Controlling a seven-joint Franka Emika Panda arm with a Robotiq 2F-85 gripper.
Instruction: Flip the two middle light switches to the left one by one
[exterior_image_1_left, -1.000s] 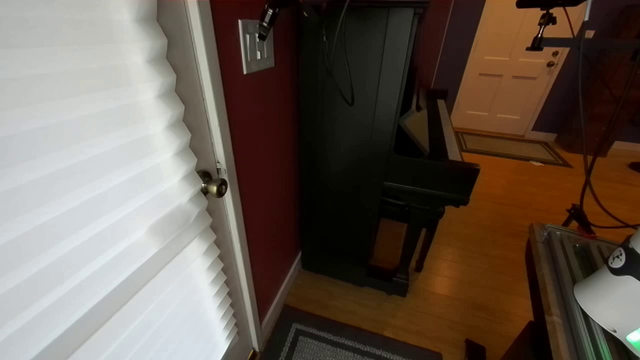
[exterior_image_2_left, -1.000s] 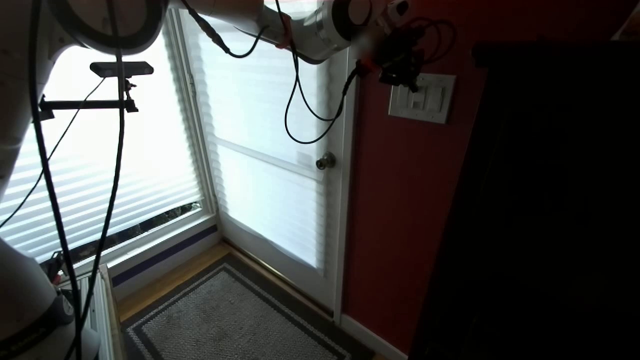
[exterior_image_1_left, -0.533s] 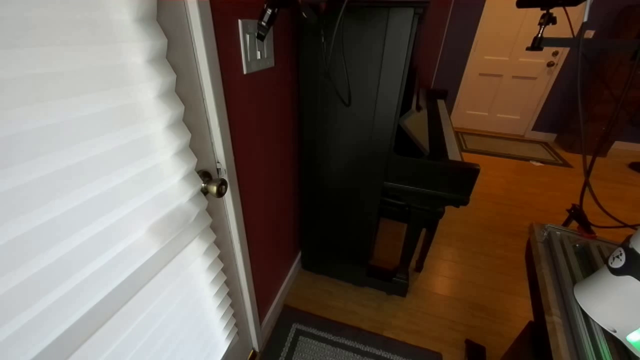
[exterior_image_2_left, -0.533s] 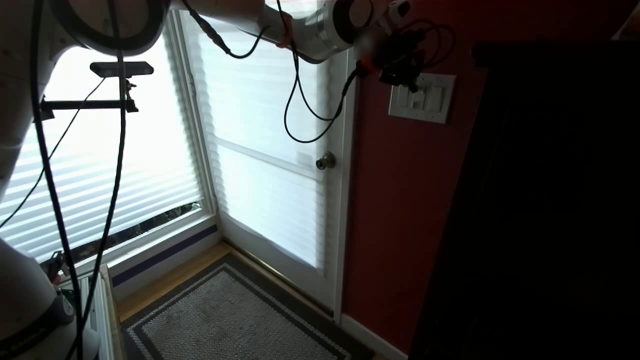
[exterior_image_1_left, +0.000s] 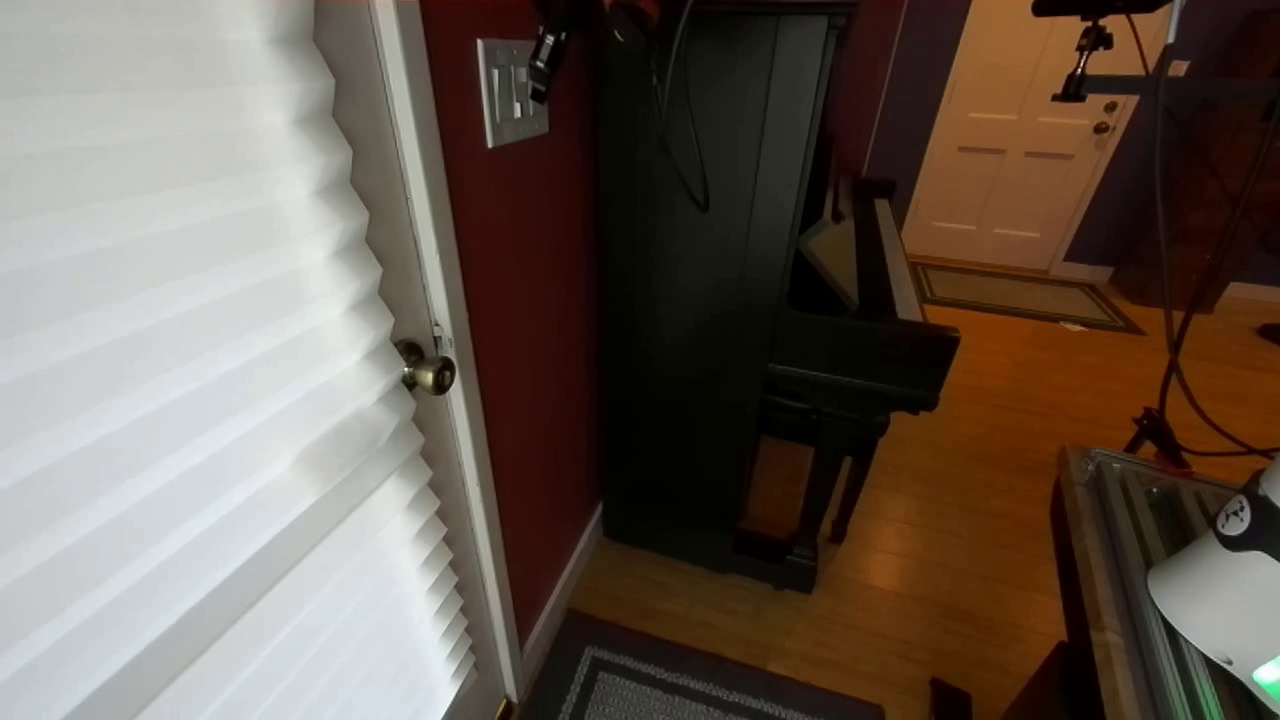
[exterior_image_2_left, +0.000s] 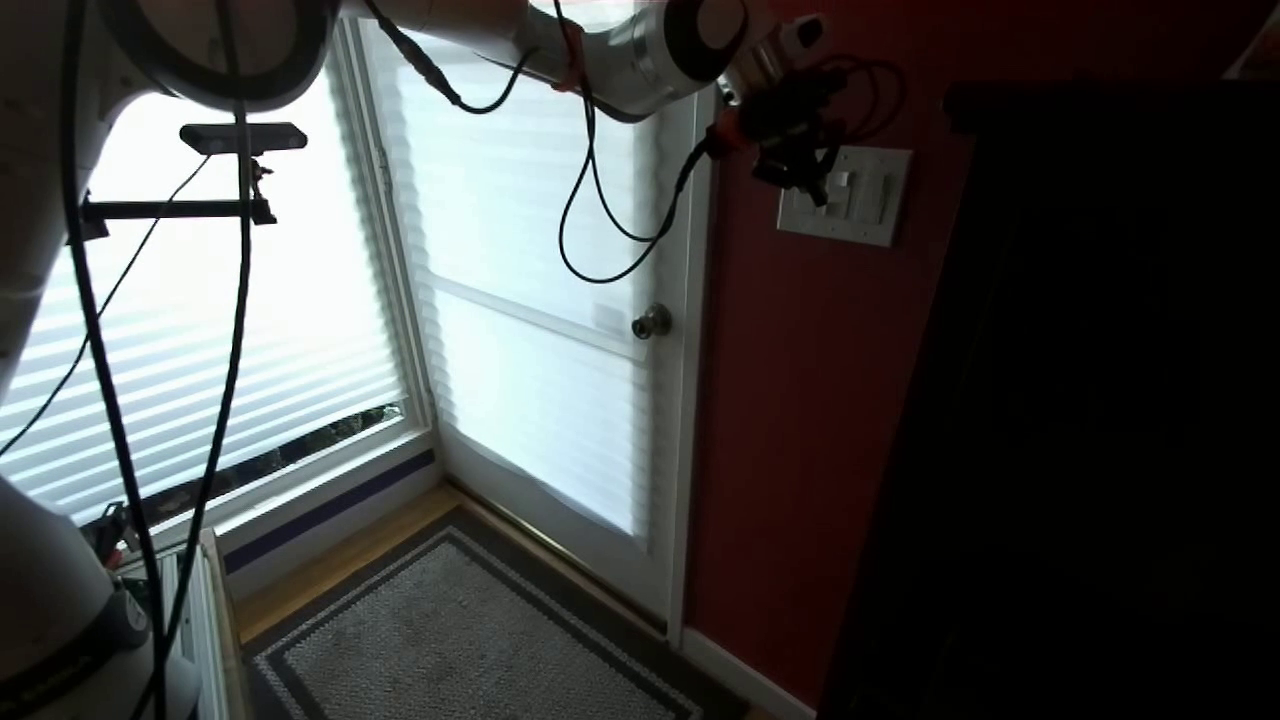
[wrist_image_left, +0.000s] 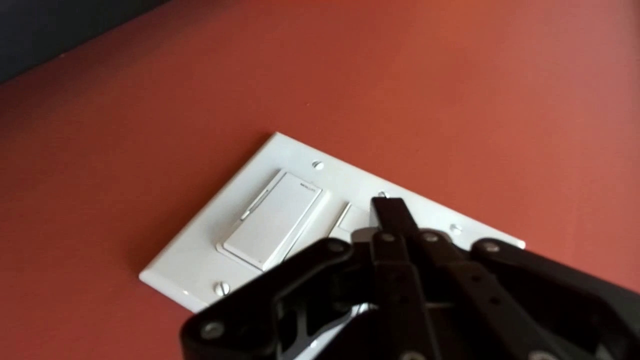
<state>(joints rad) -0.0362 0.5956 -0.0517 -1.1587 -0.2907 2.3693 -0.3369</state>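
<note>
The middle light switches (wrist_image_left: 354, 218), set midway along the wall plate (wrist_image_left: 192, 250), should be light but springy, smooth plastic: I'd nudge a raised edge leftward, no pinch needed. In the wrist view my fingers (wrist_image_left: 395, 217), pressed together, hide most of them, so I cannot tell their setting or any contact.
</note>
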